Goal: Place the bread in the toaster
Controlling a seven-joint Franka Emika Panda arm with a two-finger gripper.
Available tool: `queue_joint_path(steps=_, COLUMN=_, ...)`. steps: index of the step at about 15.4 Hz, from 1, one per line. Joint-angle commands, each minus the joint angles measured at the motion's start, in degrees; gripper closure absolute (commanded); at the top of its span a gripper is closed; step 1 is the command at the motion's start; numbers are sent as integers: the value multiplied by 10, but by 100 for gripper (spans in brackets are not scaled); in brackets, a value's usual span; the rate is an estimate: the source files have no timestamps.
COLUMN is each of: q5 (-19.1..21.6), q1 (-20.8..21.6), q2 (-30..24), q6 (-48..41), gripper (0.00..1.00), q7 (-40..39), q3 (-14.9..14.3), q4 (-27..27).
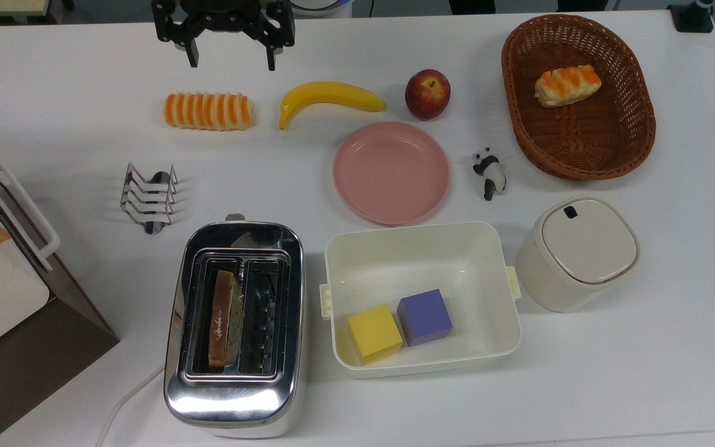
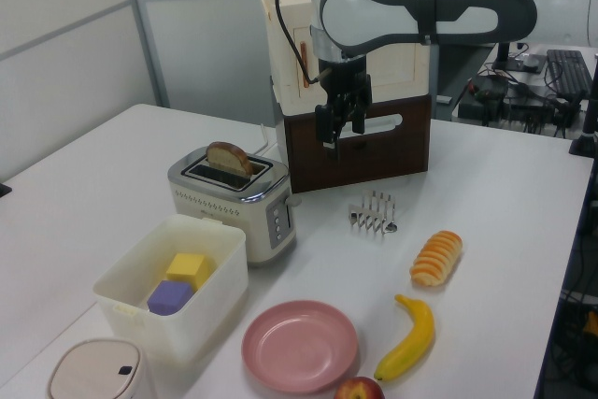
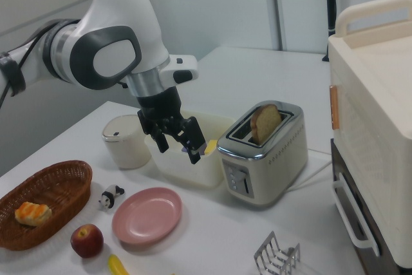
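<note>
The chrome toaster [image 1: 233, 397] stands near the front edge in the top view, with its white cord trailing off to the top view's left. A slice of bread [image 1: 222, 318] stands upright in the slot on the top view's left, its brown crust poking above the rim [image 2: 230, 156] [image 3: 265, 122]. The other slot is dark and empty. My gripper [image 1: 230, 61] hangs open and empty well above the table, at the far edge in the top view and beyond the striped roll. It also shows in the left view [image 2: 340, 133] and the right view [image 3: 179, 146].
A wire toast rack [image 1: 148, 197], a striped roll [image 1: 208, 111], banana [image 1: 326, 96], apple [image 1: 427, 94], pink plate [image 1: 391, 172] and panda figure [image 1: 489, 172] lie mid-table. A cream tub [image 1: 419, 242] holds two cubes. Also here: a lidded canister [image 1: 581, 251], a basket [image 1: 581, 155], and a brown-and-cream appliance [image 1: 4, 310].
</note>
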Motion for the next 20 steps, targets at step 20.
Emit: queue_joint_path(steps=20, q5=-49, q1=-62, q2=176, q6=185, gripper=7, q7=-47, q3=-43, q4=-15)
